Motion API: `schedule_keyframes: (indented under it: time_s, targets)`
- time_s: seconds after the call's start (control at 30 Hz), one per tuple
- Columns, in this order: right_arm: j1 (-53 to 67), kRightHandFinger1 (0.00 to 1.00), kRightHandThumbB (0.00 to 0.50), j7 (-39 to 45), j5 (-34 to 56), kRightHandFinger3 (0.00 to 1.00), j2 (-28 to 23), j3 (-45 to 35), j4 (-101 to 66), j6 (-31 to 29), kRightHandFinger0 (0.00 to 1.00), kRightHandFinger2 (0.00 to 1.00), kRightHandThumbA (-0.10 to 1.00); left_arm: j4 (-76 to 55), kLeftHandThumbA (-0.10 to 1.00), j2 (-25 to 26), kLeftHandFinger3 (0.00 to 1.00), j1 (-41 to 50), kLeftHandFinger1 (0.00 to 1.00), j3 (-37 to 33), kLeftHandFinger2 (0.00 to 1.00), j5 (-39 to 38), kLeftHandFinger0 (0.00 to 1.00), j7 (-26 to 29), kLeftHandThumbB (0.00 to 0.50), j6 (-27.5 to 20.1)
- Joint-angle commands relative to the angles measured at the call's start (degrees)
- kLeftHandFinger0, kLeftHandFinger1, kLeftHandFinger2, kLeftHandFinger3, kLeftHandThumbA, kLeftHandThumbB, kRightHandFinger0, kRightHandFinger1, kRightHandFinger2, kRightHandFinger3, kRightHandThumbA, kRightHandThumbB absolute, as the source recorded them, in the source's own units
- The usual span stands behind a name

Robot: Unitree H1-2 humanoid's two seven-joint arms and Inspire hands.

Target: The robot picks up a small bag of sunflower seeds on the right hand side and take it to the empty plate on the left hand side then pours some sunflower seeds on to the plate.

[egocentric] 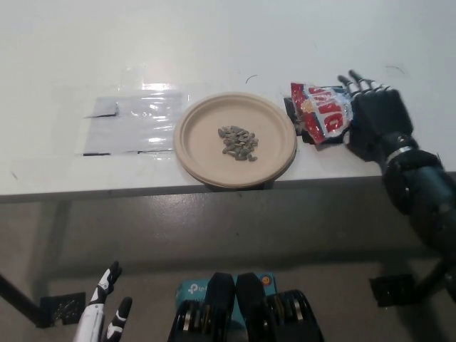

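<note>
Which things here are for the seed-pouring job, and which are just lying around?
For the job: the red seed bag, the paper plate with the pile of seeds on it, and the black right hand beside the bag.

Just lying about: the clear plastic sheet on the table, and the white left hand resting down low.

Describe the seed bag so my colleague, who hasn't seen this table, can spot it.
Start at the round tan plate near the white table's front edge. Just right of it lies the seed bag, beside the black right hand. It is the only red, crinkled packet there.
</note>
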Motion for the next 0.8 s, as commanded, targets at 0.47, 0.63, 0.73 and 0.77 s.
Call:
schedule_keyframes:
  time_s: [0.47,0.63,0.73,0.77]
  targets:
    - [7.1,1.00,0.500,40.3,10.6,1.00,-0.5,-2.5,-32.6,4.6,1.00,1.00,0.77,-2.0,1.00,1.5,1.00,-1.1,1.00,0.3,1.00,0.1,1.00,-0.5,0.093,0.3]
    - [10.8,1.00,0.500,46.3,11.2,1.00,-2.6,-1.7,-44.4,8.6,1.00,1.00,0.75,-1.8,1.00,1.4,1.00,-1.1,1.00,0.2,1.00,-0.5,1.00,-0.7,0.080,0.1]
    - [12.4,1.00,0.500,48.7,11.5,1.00,-3.9,-2.2,-50.0,10.9,1.00,1.00,0.74,-2.0,1.00,1.4,1.00,-1.0,1.00,0.1,1.00,-0.4,1.00,-1.0,0.085,0.3]
    - [12.7,1.00,0.500,49.2,11.5,1.00,-4.1,-2.3,-50.8,11.3,1.00,1.00,0.74,-2.0,1.00,1.4,1.00,-1.0,1.00,0.1,1.00,-0.4,1.00,-1.0,0.086,0.3]
